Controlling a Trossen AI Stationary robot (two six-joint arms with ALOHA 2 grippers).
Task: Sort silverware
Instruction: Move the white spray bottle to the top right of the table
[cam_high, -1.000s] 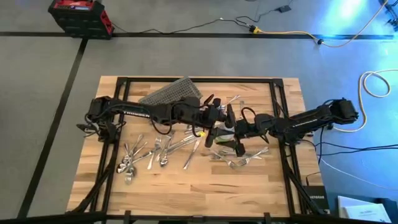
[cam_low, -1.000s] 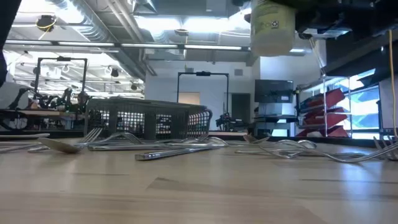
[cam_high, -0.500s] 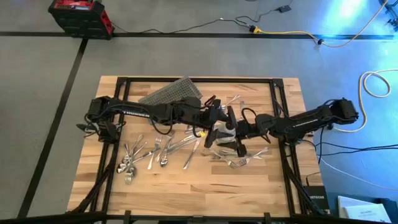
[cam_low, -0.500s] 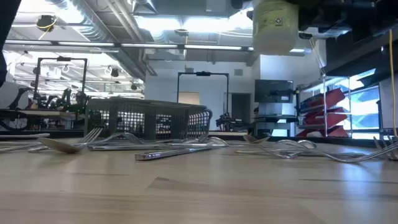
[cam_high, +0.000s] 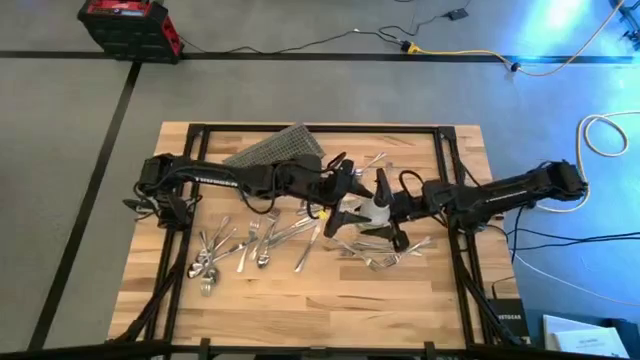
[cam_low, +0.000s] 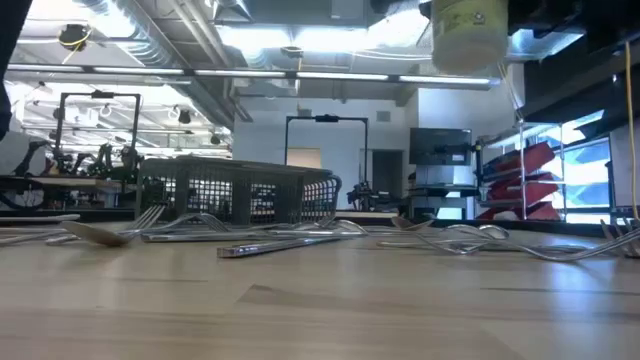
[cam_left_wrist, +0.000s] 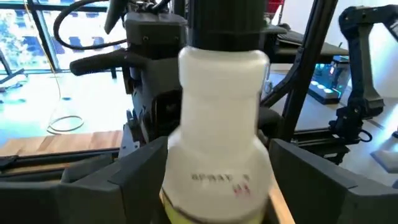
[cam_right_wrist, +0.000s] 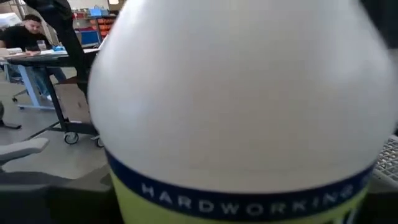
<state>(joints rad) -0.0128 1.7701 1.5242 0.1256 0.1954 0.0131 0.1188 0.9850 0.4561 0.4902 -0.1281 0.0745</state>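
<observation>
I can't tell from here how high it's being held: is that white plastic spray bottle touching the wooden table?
Apart. The low view shows the white plastic spray bottle hanging high above the wooden table, with open room showing plainly between its bottom and the tabletop.

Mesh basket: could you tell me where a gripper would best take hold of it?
Probably the top rim of its near long wall, from straight above: the mesh basket stands upright and open-topped, so one finger can drop inside the thin wall. The left gripper and right gripper hover mid-table.
</observation>
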